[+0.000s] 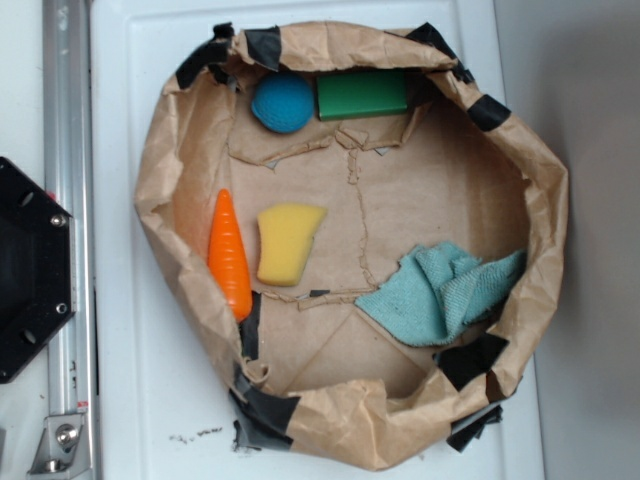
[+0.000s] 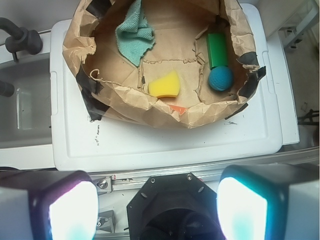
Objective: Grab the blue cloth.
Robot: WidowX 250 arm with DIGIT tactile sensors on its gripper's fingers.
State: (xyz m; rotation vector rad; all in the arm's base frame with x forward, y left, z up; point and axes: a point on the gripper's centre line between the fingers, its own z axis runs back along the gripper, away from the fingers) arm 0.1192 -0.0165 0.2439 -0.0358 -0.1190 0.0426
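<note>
The blue cloth [image 1: 440,292] is a crumpled light teal rag lying inside a brown paper-lined basin [image 1: 200,110], at its lower right in the exterior view. In the wrist view the cloth [image 2: 135,32] lies at the far upper left of the basin. My gripper [image 2: 157,210] is seen only in the wrist view, high above the robot's black base and well short of the basin. Its two fingers [image 2: 72,210] stand wide apart with nothing between them. The gripper does not show in the exterior view.
In the basin also lie a yellow sponge [image 1: 288,243], an orange carrot [image 1: 229,255], a blue ball [image 1: 282,103] and a green block [image 1: 362,95]. The basin sits on a white lid [image 2: 165,142]. The black robot base [image 1: 30,270] and a metal rail [image 1: 65,150] are at the left.
</note>
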